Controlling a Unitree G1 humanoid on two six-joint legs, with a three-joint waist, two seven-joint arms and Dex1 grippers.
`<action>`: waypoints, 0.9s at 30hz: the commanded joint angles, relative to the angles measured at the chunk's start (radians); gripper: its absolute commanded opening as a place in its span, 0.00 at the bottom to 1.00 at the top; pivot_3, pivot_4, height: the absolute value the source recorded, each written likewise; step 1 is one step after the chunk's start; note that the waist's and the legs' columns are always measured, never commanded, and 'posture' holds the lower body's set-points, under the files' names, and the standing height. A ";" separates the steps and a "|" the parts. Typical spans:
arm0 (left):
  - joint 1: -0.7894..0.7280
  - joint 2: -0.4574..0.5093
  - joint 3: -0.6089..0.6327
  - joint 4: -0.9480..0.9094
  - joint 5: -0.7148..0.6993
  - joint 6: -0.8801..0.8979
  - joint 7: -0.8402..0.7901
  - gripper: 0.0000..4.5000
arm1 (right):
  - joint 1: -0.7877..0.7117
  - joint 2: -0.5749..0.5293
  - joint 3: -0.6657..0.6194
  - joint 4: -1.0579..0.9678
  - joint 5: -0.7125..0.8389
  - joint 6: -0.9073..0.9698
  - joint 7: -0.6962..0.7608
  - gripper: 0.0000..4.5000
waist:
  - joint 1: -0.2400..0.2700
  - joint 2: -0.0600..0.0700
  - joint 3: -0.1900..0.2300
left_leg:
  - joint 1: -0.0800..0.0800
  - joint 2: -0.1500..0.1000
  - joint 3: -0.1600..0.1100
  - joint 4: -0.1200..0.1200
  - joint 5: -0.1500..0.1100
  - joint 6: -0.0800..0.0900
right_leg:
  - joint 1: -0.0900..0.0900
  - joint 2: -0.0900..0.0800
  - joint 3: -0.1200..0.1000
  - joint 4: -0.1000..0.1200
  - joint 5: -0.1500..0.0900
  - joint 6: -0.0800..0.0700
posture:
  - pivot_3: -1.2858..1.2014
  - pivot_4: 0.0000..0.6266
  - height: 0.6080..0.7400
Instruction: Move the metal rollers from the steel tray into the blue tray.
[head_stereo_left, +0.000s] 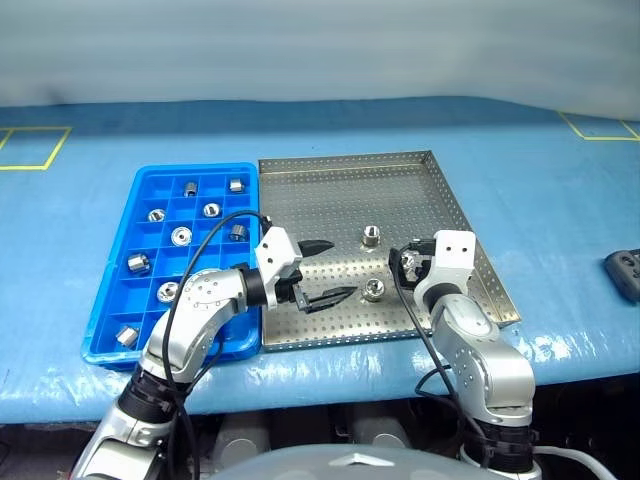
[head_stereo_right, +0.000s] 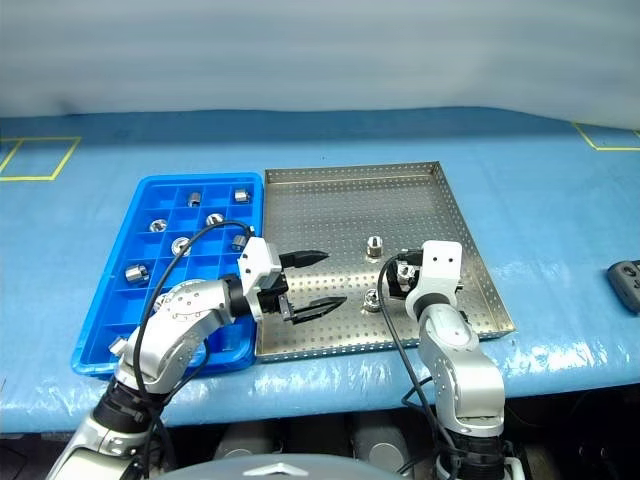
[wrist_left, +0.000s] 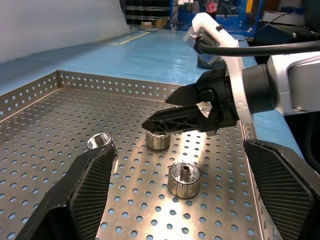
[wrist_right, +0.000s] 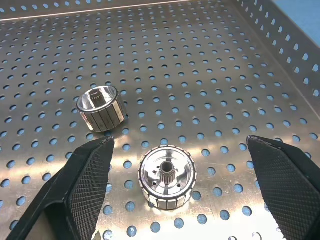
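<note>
The right gripper (wrist_right: 180, 150) spreads its two black fingers (wrist_right: 82, 187), their inner faces cross-hatched in a fine diamond knurl, wide apart and holds nothing; directly between them and just ahead lies a metal roller (wrist_right: 167, 176), a squat shiny cylinder with a ribbed side wall, a polished end face and a small splined bore, resting end-up on the steel tray (wrist_right: 210, 60). A second roller (wrist_right: 100, 108) of the same ribbed make lies a little further off, also end-up. The left gripper (head_stereo_left: 320, 270) hovers over the tray's near left part, its tapered black fingers also wide and empty, pointing across towards those rollers (head_stereo_left: 372, 290). The tray is dull silver sheet, its floor and low rims pierced by even rows of small round holes. Touching its left side is the blue tray (head_stereo_left: 110, 300), glossy plastic gridded into square cells, several with one roller each (head_stereo_left: 181, 236).
</note>
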 joint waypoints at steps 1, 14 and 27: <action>0.008 0.004 0.002 -0.060 -0.022 -0.004 -0.007 1.00 | -0.031 0.009 -0.014 0.015 0.002 -0.010 0.006 1.00 | 0.000 0.000 0.000 | 0.000 0.000 0.000 0.000 0.000 0.000 | 0.000 0.000 0.000 0.000 0.000 0.000 | 0.51 0.24 1.00; 0.035 -0.012 0.010 -0.064 -0.014 -0.010 0.045 1.00 | -0.065 0.046 -0.036 0.167 -0.022 -0.086 -0.020 1.00 | 0.002 0.000 0.000 | 0.000 0.000 0.000 0.000 0.000 0.000 | 0.000 0.000 0.000 0.000 0.000 0.000 | 0.51 0.24 1.00; 0.040 -0.032 0.016 -0.058 -0.020 -0.016 0.076 1.00 | -0.053 0.066 -0.058 0.154 -0.032 -0.079 -0.032 0.38 | 0.005 0.000 0.000 | 0.000 0.000 0.000 0.000 0.000 0.000 | 0.000 0.000 0.001 0.000 0.000 0.001 | 0.52 0.24 1.00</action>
